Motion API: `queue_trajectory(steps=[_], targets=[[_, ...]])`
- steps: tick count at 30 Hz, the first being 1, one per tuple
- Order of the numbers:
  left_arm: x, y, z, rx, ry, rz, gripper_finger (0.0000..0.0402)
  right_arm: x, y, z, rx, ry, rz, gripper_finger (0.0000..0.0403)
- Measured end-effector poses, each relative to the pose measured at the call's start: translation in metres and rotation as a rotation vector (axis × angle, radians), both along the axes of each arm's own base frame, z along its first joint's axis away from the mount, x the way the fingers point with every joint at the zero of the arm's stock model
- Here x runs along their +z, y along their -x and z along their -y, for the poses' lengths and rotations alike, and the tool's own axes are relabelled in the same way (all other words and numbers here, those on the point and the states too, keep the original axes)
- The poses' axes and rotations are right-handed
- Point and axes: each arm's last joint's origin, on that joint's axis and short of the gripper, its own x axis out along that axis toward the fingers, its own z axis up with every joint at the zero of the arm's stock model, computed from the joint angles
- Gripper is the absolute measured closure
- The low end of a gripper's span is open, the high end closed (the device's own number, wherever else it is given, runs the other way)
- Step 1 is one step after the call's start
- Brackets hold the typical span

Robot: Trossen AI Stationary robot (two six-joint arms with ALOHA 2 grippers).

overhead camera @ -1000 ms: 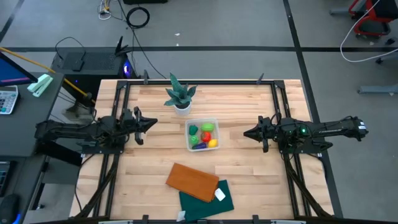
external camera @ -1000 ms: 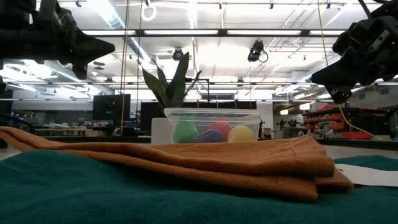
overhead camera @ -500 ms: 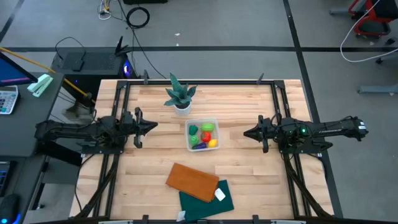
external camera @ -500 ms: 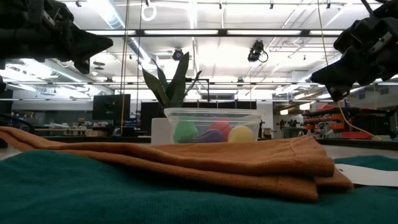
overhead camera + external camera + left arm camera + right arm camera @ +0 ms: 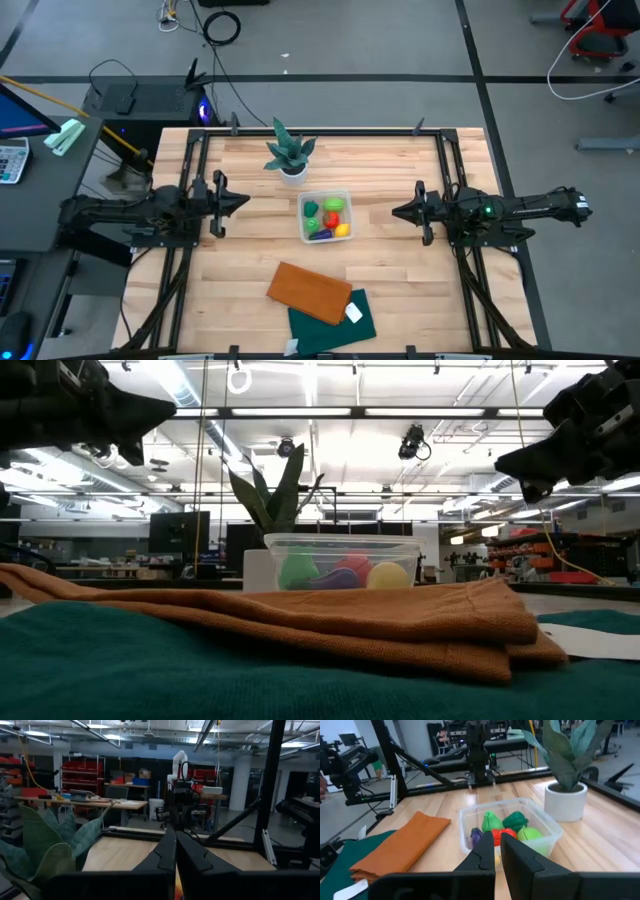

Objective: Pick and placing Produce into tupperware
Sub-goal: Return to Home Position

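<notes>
The tupperware (image 5: 304, 201), a clear squarish tub, sits mid-table and holds the produce (image 5: 328, 217): light green, dark green, red, purple and yellow pieces lying on its floor. The right wrist view shows the tub (image 5: 547, 836) and the produce (image 5: 506, 826) ahead of my fingers. The low view shows the tub (image 5: 340, 546) behind the cloths. My left gripper (image 5: 244, 198) (image 5: 168, 408) (image 5: 175, 837) is shut and hovers left of the tub. My right gripper (image 5: 394, 212) (image 5: 502, 460) (image 5: 497, 844) is shut and hovers right of it. Both point at the tub.
A spiky potted plant (image 5: 290, 155) stands just beyond the tub toward the far edge. A folded orange-brown cloth (image 5: 310, 291) lies near the near edge, partly over a dark green cloth (image 5: 338, 321) with a white tag (image 5: 353, 313). Bare wood lies between each gripper and the tub.
My left gripper has drawn back a little toward the table's left edge and risen. My right gripper has also risen slightly. Both have stayed shut, and the tub and produce have not moved.
</notes>
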Motion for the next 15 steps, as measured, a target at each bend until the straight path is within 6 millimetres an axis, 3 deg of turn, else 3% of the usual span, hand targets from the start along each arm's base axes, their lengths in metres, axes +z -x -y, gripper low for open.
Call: queue_trajectory(steps=[15], targets=[[-0.009, -0.001, 0.003, -0.116, 0.052, -0.089, 0.0384, 0.003, 0.0, 0.0, 0.004, 0.064, 0.035, 0.0403]])
